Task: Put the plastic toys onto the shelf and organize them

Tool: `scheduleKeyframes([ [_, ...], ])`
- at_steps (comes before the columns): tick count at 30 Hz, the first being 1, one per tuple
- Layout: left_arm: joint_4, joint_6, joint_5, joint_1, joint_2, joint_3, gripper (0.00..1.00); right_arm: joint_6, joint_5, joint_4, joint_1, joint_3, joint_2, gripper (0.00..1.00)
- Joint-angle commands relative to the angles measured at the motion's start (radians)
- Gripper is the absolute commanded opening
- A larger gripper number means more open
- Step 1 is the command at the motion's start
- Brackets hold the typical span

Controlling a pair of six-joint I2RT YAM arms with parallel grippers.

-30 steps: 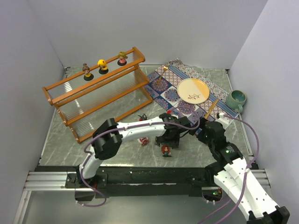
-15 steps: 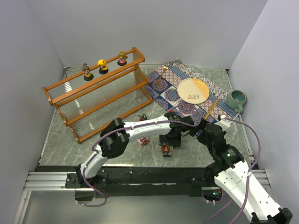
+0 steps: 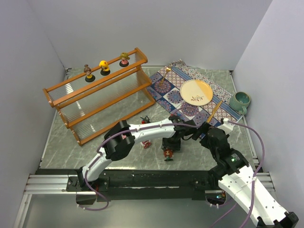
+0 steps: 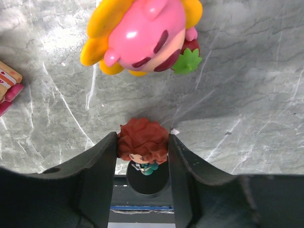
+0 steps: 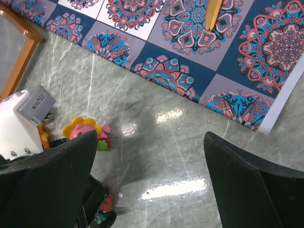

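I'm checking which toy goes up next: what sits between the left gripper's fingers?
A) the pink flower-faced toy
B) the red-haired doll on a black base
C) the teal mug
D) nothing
B: in the left wrist view the left gripper is shut on the red-haired doll, with both fingers against its hair. The pink flower toy lies beyond the fingertips.

Top ext. cam: fixed, high, at near side, angled down/fwd. Far off, covers whole table (image 3: 61, 137), shelf (image 3: 102, 102) to mat (image 3: 171, 97).

L wrist cam: faces straight down, v. close to tabletop. Red-haired figurine (image 4: 142, 145) at btm ctr, pink flower toy (image 4: 142, 35) at top.

R wrist cam: tilted down, farther off. Shares flower toy w/ L wrist; shares mat edge and shelf corner w/ top ext.
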Motion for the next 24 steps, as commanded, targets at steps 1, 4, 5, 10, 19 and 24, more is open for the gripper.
scheduleKeyframes([
  [1, 0.020, -0.018, 0.010, -0.003, -0.045, -0.053, 0.44, -0.001, 0.018, 0.035, 0.009, -0.002, -0.009, 0.99],
  [4, 0.048, -0.024, 0.018, -0.001, -0.073, -0.093, 0.38, -0.002, 0.013, 0.040, 0.010, -0.003, -0.007, 0.99],
  [5, 0.055, -0.027, 0.018, -0.001, -0.079, -0.108, 0.34, -0.005, 0.012, 0.041, 0.010, -0.003, -0.007, 0.99],
  [10, 0.075, -0.038, -0.051, -0.003, -0.137, -0.123, 0.23, -0.013, 0.003, 0.043, 0.010, -0.002, -0.007, 0.99],
  [19, 0.117, -0.072, -0.305, -0.001, -0.294, -0.203, 0.07, -0.034, -0.020, 0.063, 0.012, -0.011, -0.018, 0.99],
  [24, 0.086, -0.072, -0.463, -0.005, -0.370, -0.185, 0.06, -0.042, -0.031, 0.070, 0.010, -0.014, -0.027, 0.99],
])
